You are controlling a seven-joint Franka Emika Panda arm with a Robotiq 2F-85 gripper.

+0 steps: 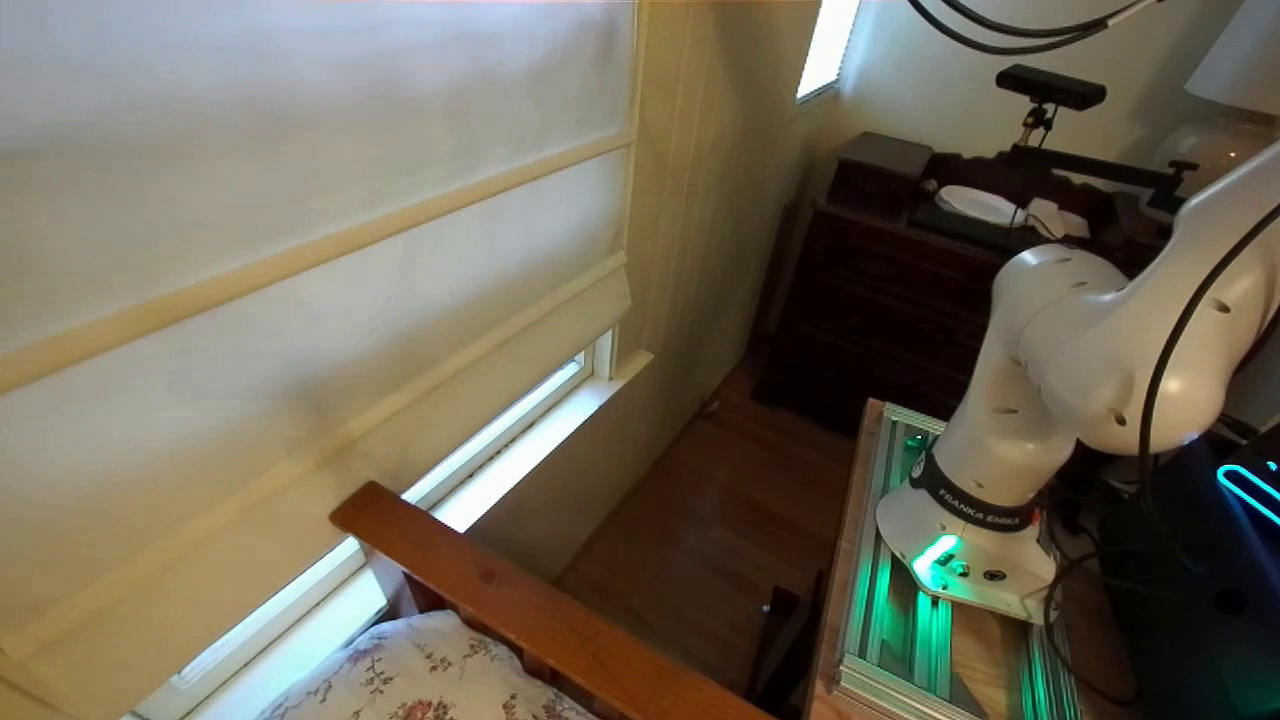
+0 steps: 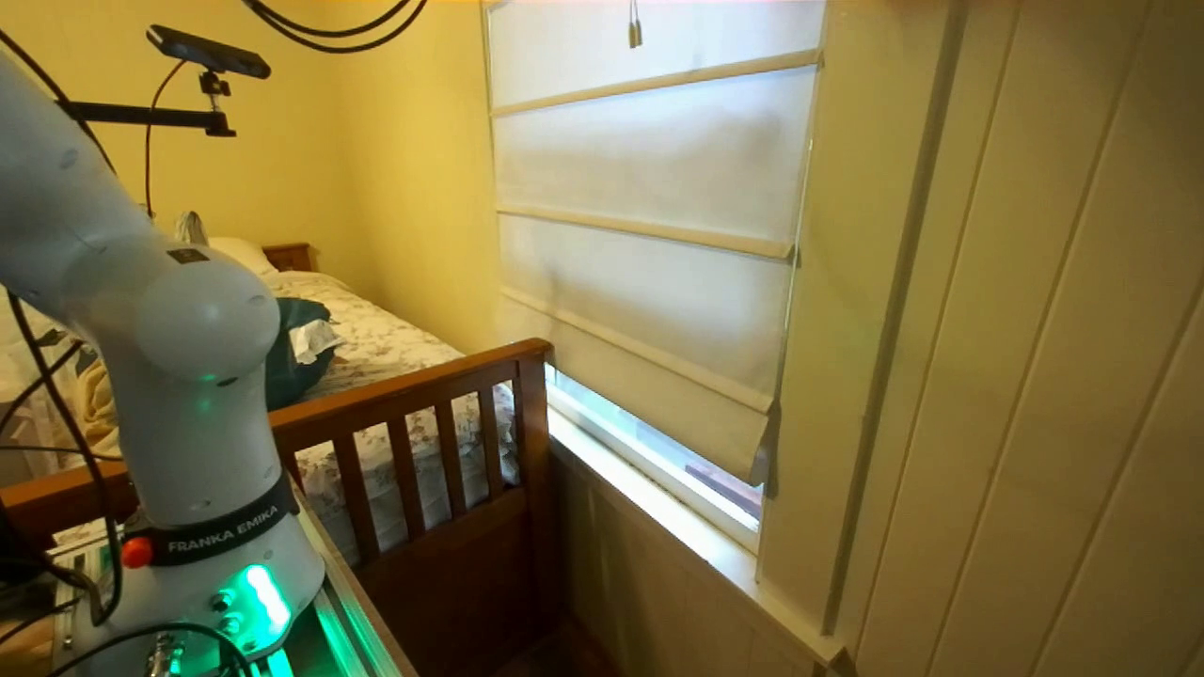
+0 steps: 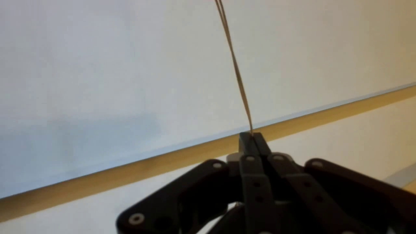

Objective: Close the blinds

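The blinds are a wide cream fabric shade in both exterior views, with horizontal fold lines. Their bottom hem hangs a little above the white sill, and a strip of bright window shows below it. In the wrist view the fabric fills the background. My gripper is shut on thin pull cords that run up from its fingertips in front of the fabric. Two small cord ends hang at the top of an exterior view. The gripper is out of frame in both exterior views.
A wooden bed frame stands close to the window, its post near the blinds' hem. A floral pillow lies by it. A dark dresser, camera mounts and loose black cables surround the arm's base.
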